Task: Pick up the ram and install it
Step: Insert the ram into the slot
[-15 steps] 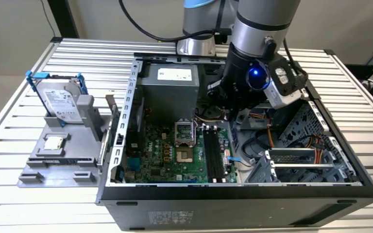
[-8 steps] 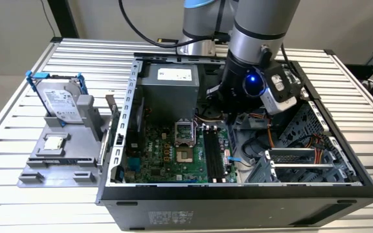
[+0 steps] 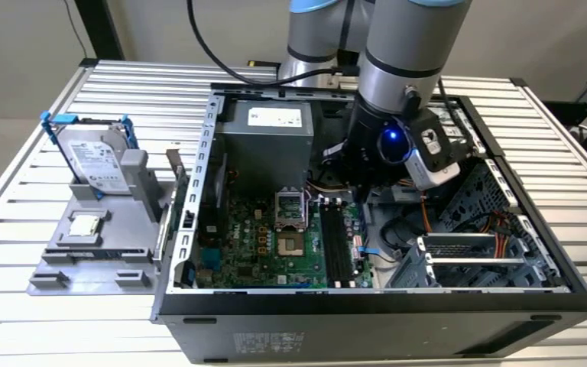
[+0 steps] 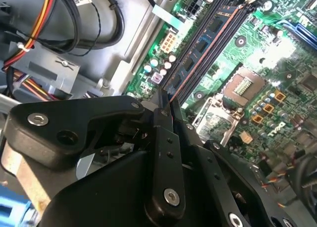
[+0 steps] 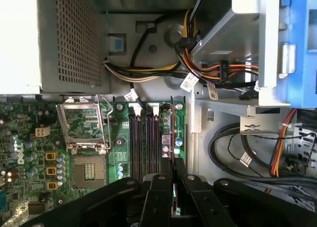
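First wrist view: fingers point(image 5: 158, 199) tight on ram point(image 5: 174, 201)

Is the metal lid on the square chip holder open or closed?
Open. In the first wrist view the metal lid is flipped back beside the socket, whose pin grid lies bare.

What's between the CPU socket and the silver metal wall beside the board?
In the first wrist view, the long black memory slots lie there; the gripper, shut on the ram, is over the slot nearest the metal wall.
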`<state>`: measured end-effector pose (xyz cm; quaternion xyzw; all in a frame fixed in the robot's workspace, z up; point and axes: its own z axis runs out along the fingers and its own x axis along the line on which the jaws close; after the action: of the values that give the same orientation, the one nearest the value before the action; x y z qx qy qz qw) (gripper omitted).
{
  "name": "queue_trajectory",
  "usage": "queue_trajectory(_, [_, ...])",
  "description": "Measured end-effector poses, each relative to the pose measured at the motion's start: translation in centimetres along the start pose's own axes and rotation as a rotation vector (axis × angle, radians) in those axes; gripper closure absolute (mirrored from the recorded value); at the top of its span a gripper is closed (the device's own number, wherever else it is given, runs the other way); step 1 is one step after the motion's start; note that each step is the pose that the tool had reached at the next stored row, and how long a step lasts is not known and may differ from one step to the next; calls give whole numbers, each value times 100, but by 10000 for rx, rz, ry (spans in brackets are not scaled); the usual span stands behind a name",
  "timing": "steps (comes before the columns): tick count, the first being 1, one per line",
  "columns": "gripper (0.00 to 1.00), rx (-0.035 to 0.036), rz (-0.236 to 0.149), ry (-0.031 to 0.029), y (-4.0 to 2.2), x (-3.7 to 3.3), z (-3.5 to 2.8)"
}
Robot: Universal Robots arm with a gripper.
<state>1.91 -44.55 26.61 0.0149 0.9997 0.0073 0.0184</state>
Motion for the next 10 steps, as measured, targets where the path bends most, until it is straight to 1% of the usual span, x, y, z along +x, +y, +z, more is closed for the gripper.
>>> queue_trajectory(3, [100,-3,-36,-4,-13,2,51])
queue_trajectory(5, [100,-2,-71,-19,-29,1,72])
queue_trajectory(10, [100,-7,-113,-84,-57,3,132])
